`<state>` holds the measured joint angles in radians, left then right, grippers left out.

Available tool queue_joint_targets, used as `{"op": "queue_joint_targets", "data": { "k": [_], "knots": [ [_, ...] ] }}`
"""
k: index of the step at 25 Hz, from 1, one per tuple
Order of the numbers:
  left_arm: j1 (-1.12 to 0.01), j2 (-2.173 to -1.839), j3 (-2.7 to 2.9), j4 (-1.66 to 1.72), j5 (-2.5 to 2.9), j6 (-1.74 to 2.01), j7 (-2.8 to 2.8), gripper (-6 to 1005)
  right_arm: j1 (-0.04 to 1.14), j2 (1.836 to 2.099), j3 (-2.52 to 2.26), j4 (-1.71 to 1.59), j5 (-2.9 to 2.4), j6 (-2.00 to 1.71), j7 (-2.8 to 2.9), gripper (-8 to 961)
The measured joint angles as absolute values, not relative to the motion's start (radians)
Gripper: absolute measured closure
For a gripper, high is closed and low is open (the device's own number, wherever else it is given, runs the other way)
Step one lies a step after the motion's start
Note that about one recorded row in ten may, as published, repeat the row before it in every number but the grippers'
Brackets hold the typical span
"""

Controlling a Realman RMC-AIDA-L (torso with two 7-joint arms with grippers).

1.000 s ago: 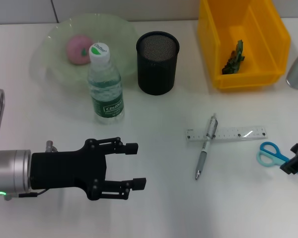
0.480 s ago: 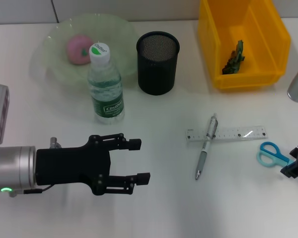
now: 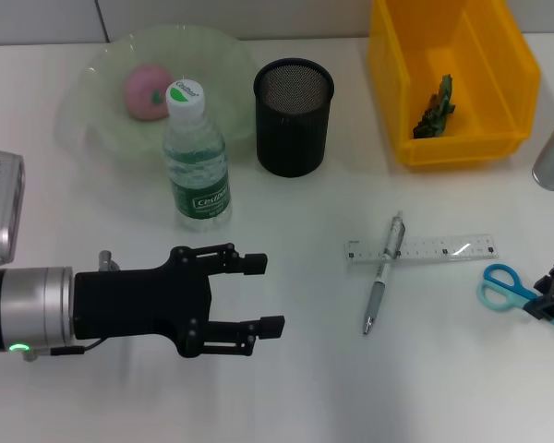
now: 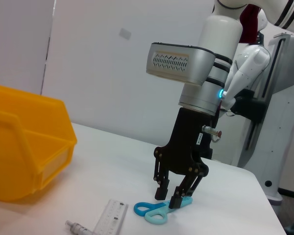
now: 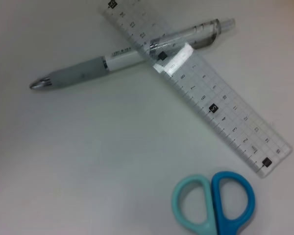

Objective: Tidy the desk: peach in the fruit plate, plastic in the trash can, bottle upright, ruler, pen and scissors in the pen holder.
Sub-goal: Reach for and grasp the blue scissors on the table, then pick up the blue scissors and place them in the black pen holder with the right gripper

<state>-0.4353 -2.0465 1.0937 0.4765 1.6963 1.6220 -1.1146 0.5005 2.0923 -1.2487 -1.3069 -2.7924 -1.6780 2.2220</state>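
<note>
- Scissors with light-blue and blue plastic handles (image 3: 500,284) lie flat on the white desk (image 3: 295,388) at its right edge, near the end of the clear plastic ruler (image 3: 421,249) but apart from it.
- Right gripper (image 4: 175,193) stands straight over the scissors, black fingers (image 4: 160,188) spread to either side of the blades and not clamped on them; whether the tips touch the blades I cannot tell.
- Silver-and-white pen (image 3: 382,273) lies across the ruler's left end, touching it.
- Left gripper (image 3: 263,295) hovers low over bare desk in front of the bottle, fingers parted and holding nothing.
- Clear plastic water bottle with a green label and white cap (image 3: 195,164) stands upright beside the black mesh pen holder (image 3: 293,116).
- Pink peach (image 3: 149,91) sits in the pale green glass fruit plate (image 3: 102,129) behind the bottle.
- Yellow plastic bin (image 3: 451,78) at the back right holds a crumpled green scrap of plastic (image 3: 434,109).
</note>
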Motion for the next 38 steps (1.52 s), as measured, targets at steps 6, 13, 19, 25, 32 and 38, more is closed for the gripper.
{"op": "queue_joint_targets", "data": {
  "k": [6,13,19,25,32,38],
  "knots": [
    [-0.438,-2.048,1.094,0.478,1.696,1.622,-1.115,193,0.501,2.092,-1.252,-1.307,-2.792,-1.677,2.217,650],
    [-0.442,-2.048,1.094,0.479,1.696,1.621,-1.115,193,0.503,2.092,-1.272,-1.288,-2.792,-1.674,2.215,664],
    [-0.446,-2.052,1.094,0.477,1.701,1.621,-1.115,193,0.505,2.091,-1.274,-1.280,-2.794,-1.662,2.215,685],
    [-0.446,-2.051,1.094,0.478,1.698,1.621,-1.115,194,0.502,2.091,-1.276,-1.284,-2.794,-1.658,2.214,706],
    [-0.446,-2.047,1.091,0.479,1.695,1.626,-1.115,194,0.483,2.089,-1.139,-1.426,-2.683,-1.739,2.159,737],
    [-0.446,-2.048,1.079,0.480,1.694,1.629,-1.114,193,0.470,2.083,-0.914,-1.527,-2.444,-1.772,2.081,737]
  ]
}}
